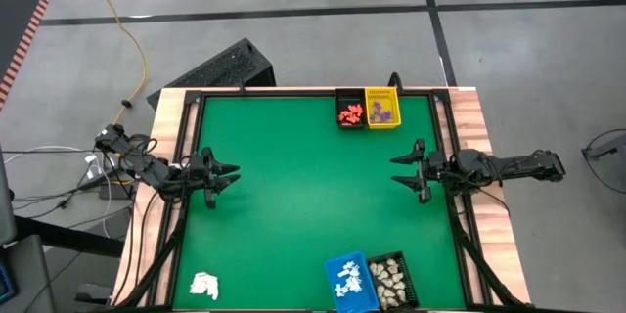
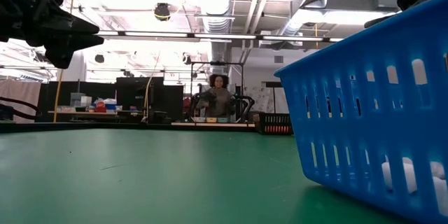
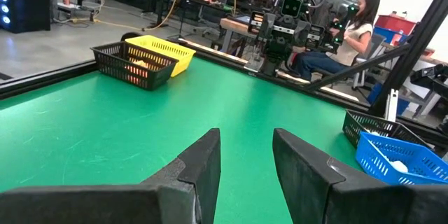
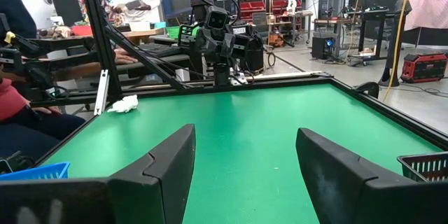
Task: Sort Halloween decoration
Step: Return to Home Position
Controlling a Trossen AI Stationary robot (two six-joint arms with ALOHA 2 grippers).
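Above the left side of the tabletop (image 1: 303, 196): left gripper (image 1: 235, 176), fingers a little apart, nothing between them. Above the right side: right gripper (image 1: 395, 169), fingers wide apart, also empty.

Decoration lying in four baskets. At the far edge, orange pieces (image 1: 350, 112) in the far black basket (image 1: 351, 93) and purple pieces (image 1: 383, 111) in the yellow basket (image 1: 383, 91) touching it. At the near edge, white pieces (image 1: 348, 276) in the blue basket (image 1: 333, 269) and cream pieces (image 1: 387, 274) in the near black basket (image 1: 406, 274) just beside it. No loose piece visible on the green. At the near left corner, only a cloth lump (image 1: 203, 286).

Probably nothing remaining except parking the arms. Possible trouble from here: swinging too low and clipping a basket wall, so tipping pieces out and mixing the colours; or dragging the cloth lump along.
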